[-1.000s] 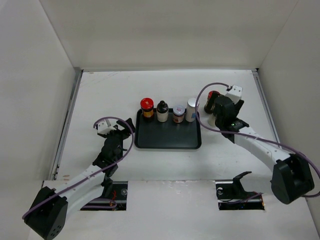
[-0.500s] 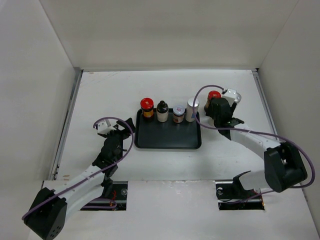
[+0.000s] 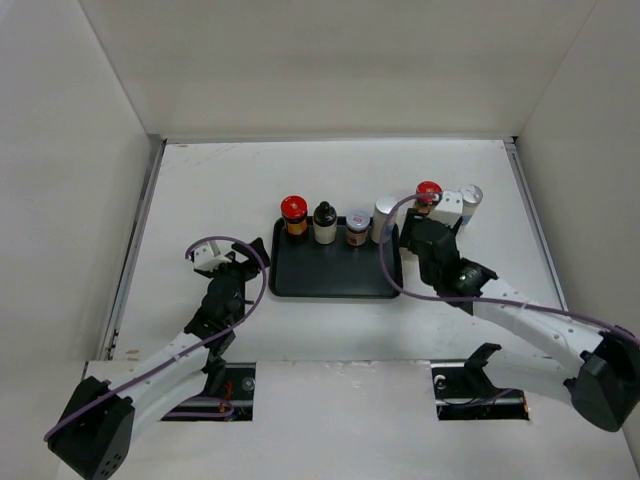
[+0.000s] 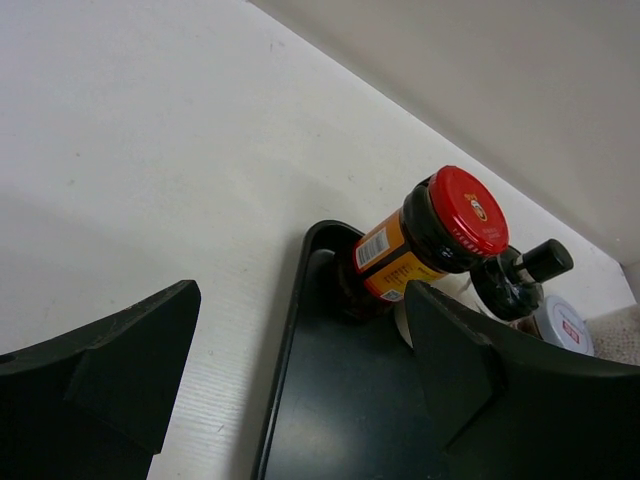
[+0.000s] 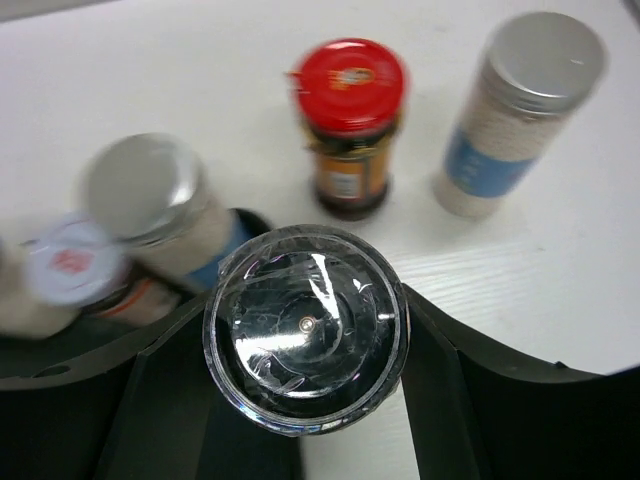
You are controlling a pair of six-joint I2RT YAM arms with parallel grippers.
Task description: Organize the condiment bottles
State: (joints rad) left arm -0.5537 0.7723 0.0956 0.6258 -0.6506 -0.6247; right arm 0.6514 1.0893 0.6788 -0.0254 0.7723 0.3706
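On the black tray (image 3: pixel 335 275), along its back edge, stand a red-capped dark jar (image 3: pixel 293 215), a black-capped bottle (image 3: pixel 324 222), a pale-lidded jar (image 3: pixel 357 230) and a silver-capped white-and-blue cylinder (image 3: pixel 384 218). Off the tray to the right stand a second red-capped jar (image 3: pixel 428 195) and a second silver-capped cylinder (image 3: pixel 470 200). My right gripper (image 3: pixel 412 233) is over the tray's right edge. In the right wrist view it (image 5: pixel 305 322) is shut on a jar with a shiny dark lid (image 5: pixel 305 345). My left gripper (image 3: pixel 235 270) is open and empty at the tray's left edge.
White walls close in the table on the left, back and right. The left wrist view shows the tray's left rim (image 4: pixel 290 340) between the open fingers, with the red-capped jar (image 4: pixel 440 235) and the black-capped bottle (image 4: pixel 520 275) beyond it.
My right gripper has moved left and nearer, from the back right to the tray's right edge. The second red-capped jar and silver-capped cylinder now show fully in the right wrist view. The left arm has not moved.
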